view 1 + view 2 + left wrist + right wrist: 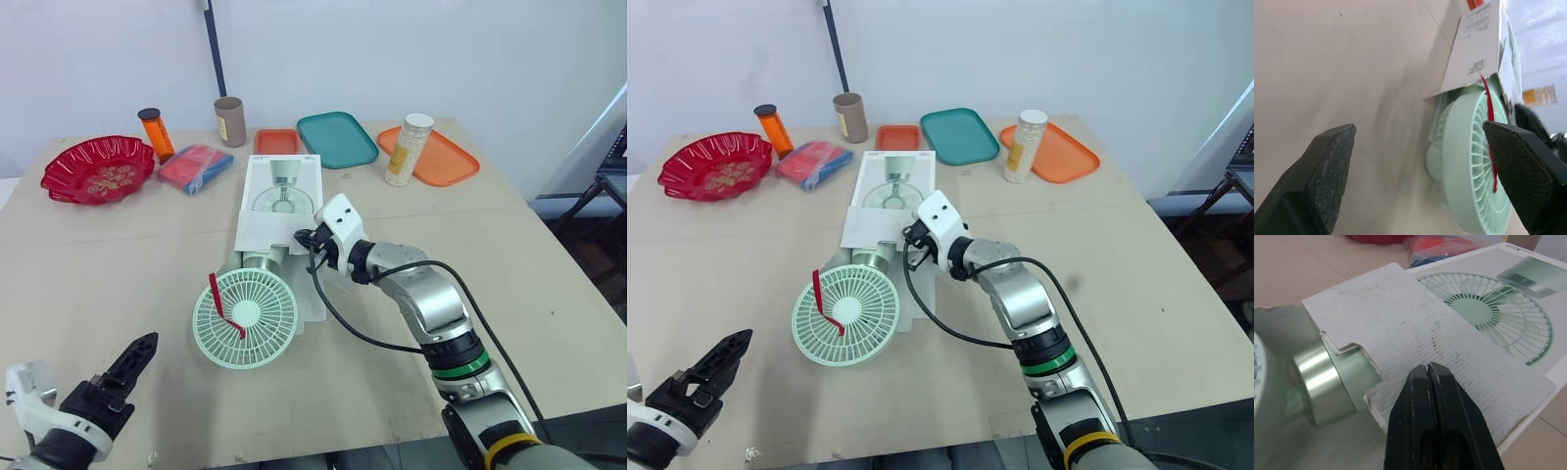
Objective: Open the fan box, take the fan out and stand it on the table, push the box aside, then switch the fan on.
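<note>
The white fan box [281, 192] lies flat in the middle of the table, with a fan picture on top and its near flap [1415, 338] folded open. The pale green fan [245, 318] sticks out of the near end, its round grille facing up and a red strap across it. Its green base [259, 261] is still under the flap. My right gripper [303, 238] is shut, its tip resting over the flap's right edge with nothing between the fingers. At the table's near left corner my left gripper [122, 362] is open, its fingers [1317, 166] spread wide and short of the fan [1474, 156].
Along the back stand a red bowl [98, 168], an orange bottle [156, 133], a red and blue packet [196, 167], a brown cup [229, 120], a small orange tray [276, 142], a teal tray [336, 138], and a jar [409, 149] on an orange tray [446, 159].
</note>
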`<state>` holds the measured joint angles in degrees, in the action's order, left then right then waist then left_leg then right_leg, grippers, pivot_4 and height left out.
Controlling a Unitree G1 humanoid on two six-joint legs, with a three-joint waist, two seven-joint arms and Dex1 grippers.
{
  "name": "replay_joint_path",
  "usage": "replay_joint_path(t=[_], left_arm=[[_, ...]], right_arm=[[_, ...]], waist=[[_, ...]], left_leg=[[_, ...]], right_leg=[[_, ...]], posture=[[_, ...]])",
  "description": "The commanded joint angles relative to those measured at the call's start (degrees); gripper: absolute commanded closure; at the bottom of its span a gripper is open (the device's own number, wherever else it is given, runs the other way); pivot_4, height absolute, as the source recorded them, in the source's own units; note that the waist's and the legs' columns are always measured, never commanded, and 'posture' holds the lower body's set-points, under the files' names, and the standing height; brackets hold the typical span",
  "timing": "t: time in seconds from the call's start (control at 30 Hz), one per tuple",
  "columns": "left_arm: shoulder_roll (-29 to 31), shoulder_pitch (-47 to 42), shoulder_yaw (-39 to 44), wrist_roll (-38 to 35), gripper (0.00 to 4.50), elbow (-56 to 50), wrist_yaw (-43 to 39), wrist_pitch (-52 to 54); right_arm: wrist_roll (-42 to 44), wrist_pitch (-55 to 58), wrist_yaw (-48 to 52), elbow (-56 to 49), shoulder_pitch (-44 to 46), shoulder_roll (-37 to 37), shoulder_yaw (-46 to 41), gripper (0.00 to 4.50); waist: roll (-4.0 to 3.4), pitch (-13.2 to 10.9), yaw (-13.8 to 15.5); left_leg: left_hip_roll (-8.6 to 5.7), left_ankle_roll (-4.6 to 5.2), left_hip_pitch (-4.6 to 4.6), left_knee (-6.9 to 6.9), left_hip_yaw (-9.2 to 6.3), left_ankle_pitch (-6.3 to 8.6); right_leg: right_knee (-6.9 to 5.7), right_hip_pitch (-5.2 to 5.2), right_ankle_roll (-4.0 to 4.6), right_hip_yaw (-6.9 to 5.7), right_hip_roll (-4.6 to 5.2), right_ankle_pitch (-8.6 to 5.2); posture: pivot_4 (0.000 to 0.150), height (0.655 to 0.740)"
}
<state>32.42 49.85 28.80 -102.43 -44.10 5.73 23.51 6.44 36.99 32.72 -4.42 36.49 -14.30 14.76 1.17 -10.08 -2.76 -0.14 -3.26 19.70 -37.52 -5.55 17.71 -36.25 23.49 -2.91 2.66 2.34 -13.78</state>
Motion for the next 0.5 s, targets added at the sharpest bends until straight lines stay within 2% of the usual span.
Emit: replay_joint_path(t=[0.03, 0.2, 0.33, 0.43, 0.5], left_arm=[[5.07, -0.34, 5.4, 6.57, 0.08, 4.32, -7.7, 4.06], [10.1, -4.28, 8.77, 9.91, 0.08, 10.65, -14.01, 8.32], [14.48, -4.94, 8.58, 25.19, 0.08, 11.22, -23.63, 9.08], [17.39, -5.38, 6.13, 39.31, 0.08, 11.43, -31.95, 5.53], [17.3, -6.89, 5.15, 44.04, 0.08, 12.1, -35.01, 4.58]], right_arm=[[-0.04, 0.01, 0.82, 1.37, -1.18, -0.13, 0.88, 4.5], [0.77, -0.51, 1.33, 0.48, -0.35, -0.1, -0.45, 4.5], [0.92, -0.49, 1.53, 0.47, 0.16, -0.08, -0.99, 4.5], [1.46, -0.57, 2.03, -0.04, 0.24, -0.07, -1.41, 4.5], [2.28, -0.34, 2.68, -1.05, 0.42, -0.17, -1.96, 4.5]], waist=[[-0.01, 0.0, 0.01], [-0.03, -0.02, 0.02], [0.0, -0.03, -0.05], [0.0, -0.03, -0.02], [-0.03, -0.05, -0.03]], left_leg=[[0.0, 0.0, 0.0, 0.0, 0.0, 0.0], [0.03, 0.0, 0.0, 0.02, 0.04, 0.0], [0.03, 0.0, 0.03, 0.02, 0.06, 0.0], [0.03, -0.01, 0.08, 0.07, 0.08, -0.01], [0.04, -0.03, 0.15, 0.1, 0.1, -0.02]], right_leg=[[0.0, 0.0, 0.01, 0.0, 0.0, 0.0], [0.0, 0.05, 0.05, -0.01, -0.02, 0.03], [-0.01, 0.08, 0.13, -0.01, -0.03, 0.08], [-0.01, 0.16, 0.39, 0.0, -0.04, 0.22], [-0.01, 0.25, 0.48, 0.01, -0.05, 0.27]], posture=[[0.15, 0.74], [0.15, 0.74], [0.15, 0.74], [0.15, 0.74], [0.15, 0.74]])
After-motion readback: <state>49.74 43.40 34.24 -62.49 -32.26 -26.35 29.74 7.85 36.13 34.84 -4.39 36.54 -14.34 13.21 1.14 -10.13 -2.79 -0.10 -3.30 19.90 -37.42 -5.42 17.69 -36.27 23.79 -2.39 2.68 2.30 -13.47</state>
